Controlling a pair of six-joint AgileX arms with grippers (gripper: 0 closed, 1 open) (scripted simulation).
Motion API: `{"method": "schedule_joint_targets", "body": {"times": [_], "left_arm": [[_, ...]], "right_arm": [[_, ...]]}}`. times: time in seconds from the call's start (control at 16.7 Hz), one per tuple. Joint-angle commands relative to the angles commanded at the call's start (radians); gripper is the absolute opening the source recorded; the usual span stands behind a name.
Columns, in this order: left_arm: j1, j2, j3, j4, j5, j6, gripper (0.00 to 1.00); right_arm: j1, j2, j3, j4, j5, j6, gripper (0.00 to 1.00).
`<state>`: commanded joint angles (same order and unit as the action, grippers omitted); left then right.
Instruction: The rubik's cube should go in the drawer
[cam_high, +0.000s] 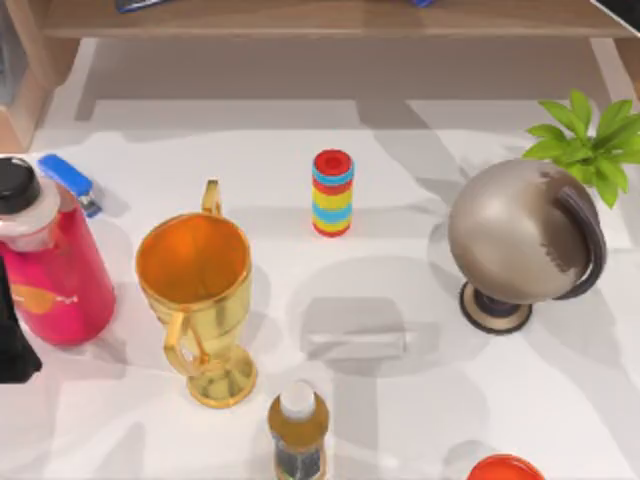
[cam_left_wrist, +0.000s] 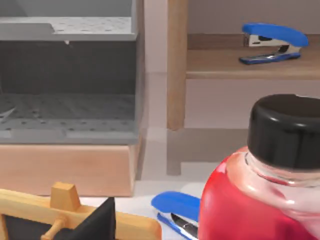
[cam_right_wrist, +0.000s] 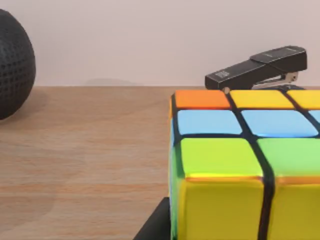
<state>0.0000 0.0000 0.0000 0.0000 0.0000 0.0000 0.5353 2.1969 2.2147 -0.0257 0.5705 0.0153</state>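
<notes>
A: Multicoloured rubik's cube — where?
B: On wooden shelf, close before right pincer, black stapler behind.
A: Grey open drawer?
B: Beyond red bottle with black cap, seen from left wrist.
A: Pincers' opening?
B: Cannot tell, either arm.

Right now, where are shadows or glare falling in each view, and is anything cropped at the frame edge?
Top view: soft grey shadows cross the table; the gold cup glints. Left wrist view: the drawer interior is dim, and the red bottle is cropped. Right wrist view: the rubik's cube, evenly lit with glossy stickers, is cropped.
</notes>
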Motion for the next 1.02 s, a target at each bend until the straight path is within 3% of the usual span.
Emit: {"method": "schedule_joint_targets", "body": {"times": [0.18,0.24,1.02], "left_arm": [[0.000,0.000,0.000,0.000,0.000,0.000,1.00],[0.000,0.000,0.000,0.000,0.000,0.000,1.00],[0.000,0.000,0.000,0.000,0.000,0.000,1.00]], "right_arm": [[0.000,0.000,0.000,0.000,0.000,0.000,0.02],[0.000,0.000,0.000,0.000,0.000,0.000,0.00],[0.016,-0.049,-0.015,-0.030,0.015,0.003,0.00]]}}
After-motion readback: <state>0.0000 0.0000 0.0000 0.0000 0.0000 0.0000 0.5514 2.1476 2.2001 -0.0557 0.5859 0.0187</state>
